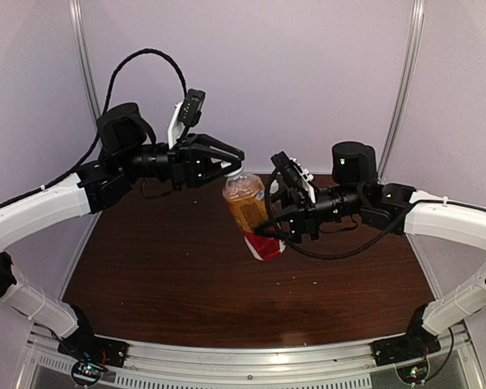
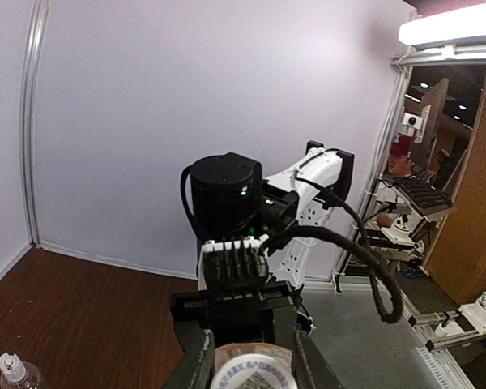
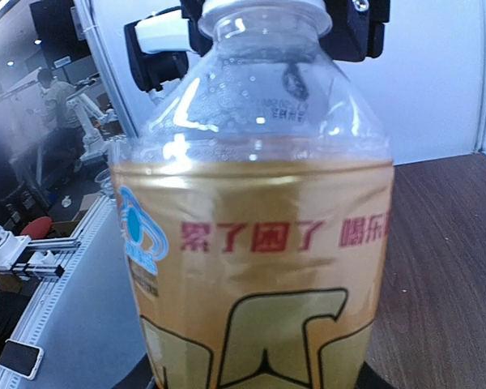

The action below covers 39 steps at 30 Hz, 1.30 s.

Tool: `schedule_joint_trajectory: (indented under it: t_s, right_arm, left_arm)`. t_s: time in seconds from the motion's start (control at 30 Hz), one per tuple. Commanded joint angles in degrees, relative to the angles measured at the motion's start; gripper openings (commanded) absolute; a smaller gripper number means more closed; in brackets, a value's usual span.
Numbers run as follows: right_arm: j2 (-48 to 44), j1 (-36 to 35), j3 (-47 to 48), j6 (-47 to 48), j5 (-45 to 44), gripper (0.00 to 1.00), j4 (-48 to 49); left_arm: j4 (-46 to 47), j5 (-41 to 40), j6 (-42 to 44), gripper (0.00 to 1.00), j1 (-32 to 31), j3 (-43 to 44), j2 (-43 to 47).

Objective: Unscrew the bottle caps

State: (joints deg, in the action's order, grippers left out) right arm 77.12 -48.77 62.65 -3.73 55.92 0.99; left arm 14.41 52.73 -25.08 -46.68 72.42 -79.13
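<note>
Cap (image 1: 228,169), small, stiff, likely slick, is pinched at its rim by the left hand (image 1: 232,162) above the counter (image 1: 162,275), at 11 o'clock of the right hand (image 1: 267,231) gripping the amber bottle (image 1: 247,207) by its squashy body.

The small plastic bottle wears a yellow label (image 3: 308,275) with one line of red Chinese characters: 累了困了, then 喝乐, where the line runs off round the bottle's right side. At the label's left edge is a round blue emblem (image 3: 136,231) with tiny print beneath, and dark stamped print (image 3: 285,101) lies on the clear shoulder; neither can be read. The small round whitish plastic screw cap (image 2: 253,374) bears dark print and a square code pattern, too blurred to read.
</note>
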Motion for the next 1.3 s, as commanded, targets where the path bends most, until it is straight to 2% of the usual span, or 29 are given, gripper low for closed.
schedule_joint_trajectory:
  t_s: [0.0,0.2,0.33,0.6,0.73,1.27]
  right_arm:
    - [-0.73,0.18,2.5,2.53,-16.7,0.36,-5.26]
    - [-1.22,0.17,2.59,5.45,-30.7,0.36,-6.16]
    - [-1.42,0.08,1.94,5.79,-34.19,0.35,-5.0]
    - [-2.5,0.09,-0.51,6.34,-30.63,0.34,-1.71]
    - [-2.5,0.09,-1.02,6.54,-26.74,0.33,-1.17]
    - [-3.21,0.17,-1.05,6.98,-14.96,0.33,-1.15]
  left_arm:
    - [-5.8,-12.35,-2.06,0.12,-0.4,1.62,0.29]
    - [-15.47,-36.01,-8.2,0.12,-4.27,4.36,0.19]
    - [-19.73,-43.51,-10.16,0.16,-7.3,6.62,-1.32]
    - [-16.97,-41.57,-10.73,0.28,-7.55,5.47,-2.0]
    - [-16.73,-40.24,-9.36,0.41,-7.53,5.45,-1.94]
    - [-14.68,-31.76,-4.17,0.81,-4.2,3.64,2.0]
